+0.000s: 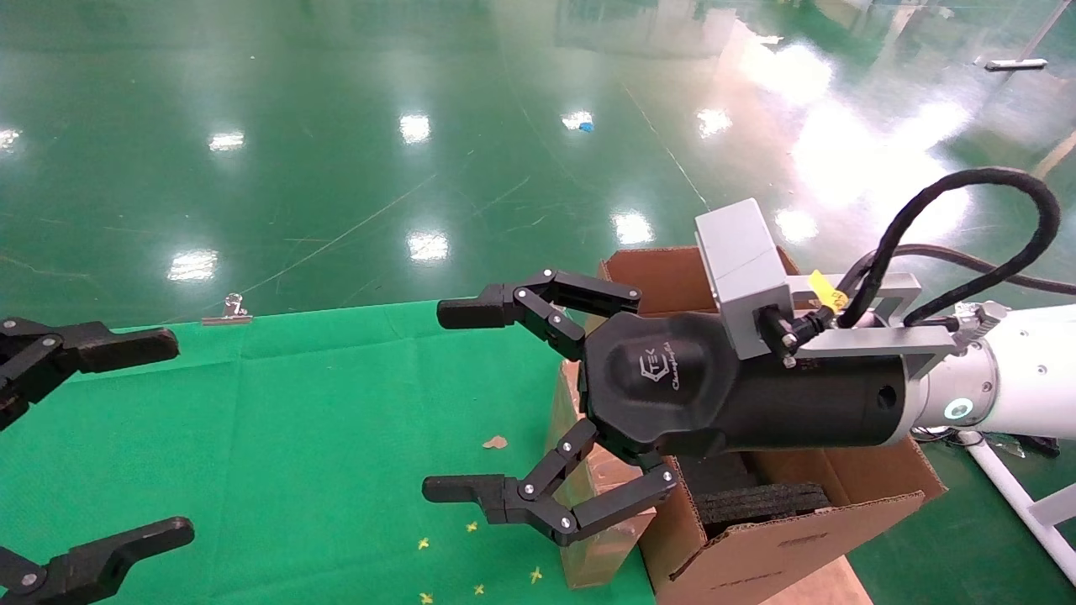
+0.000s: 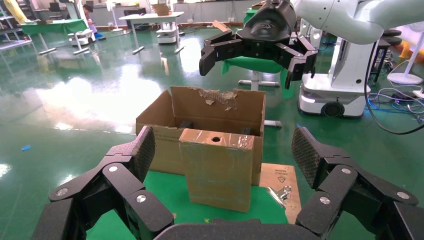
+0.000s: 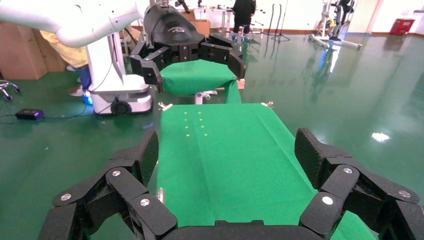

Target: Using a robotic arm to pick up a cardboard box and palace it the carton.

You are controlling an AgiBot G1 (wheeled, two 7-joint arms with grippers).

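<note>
The robotic arm (image 1: pixel 1009 370) reaches in from the right above the carton. Its right gripper (image 1: pixel 456 401) is open and empty, held in the air over the green cloth just left of the carton. It also shows in the left wrist view (image 2: pixel 257 52). The cardboard box (image 1: pixel 601 555) stands upright on the cloth against the carton's near wall, partly hidden behind the gripper; its top face with a round hole shows in the left wrist view (image 2: pixel 217 170). The carton (image 1: pixel 799 521) stands open with a torn flap (image 2: pixel 220 97) and black foam (image 1: pixel 756 504) inside. My left gripper (image 1: pixel 160 437) is open and empty at the far left.
A green cloth (image 1: pixel 294 437) covers the table. A metal binder clip (image 1: pixel 227 313) holds its far edge; another clip (image 2: pixel 280 192) lies on a wooden board (image 2: pixel 280 175) beside the box. A cardboard scrap (image 1: pixel 494 442) lies on the cloth. Shiny green floor surrounds the table.
</note>
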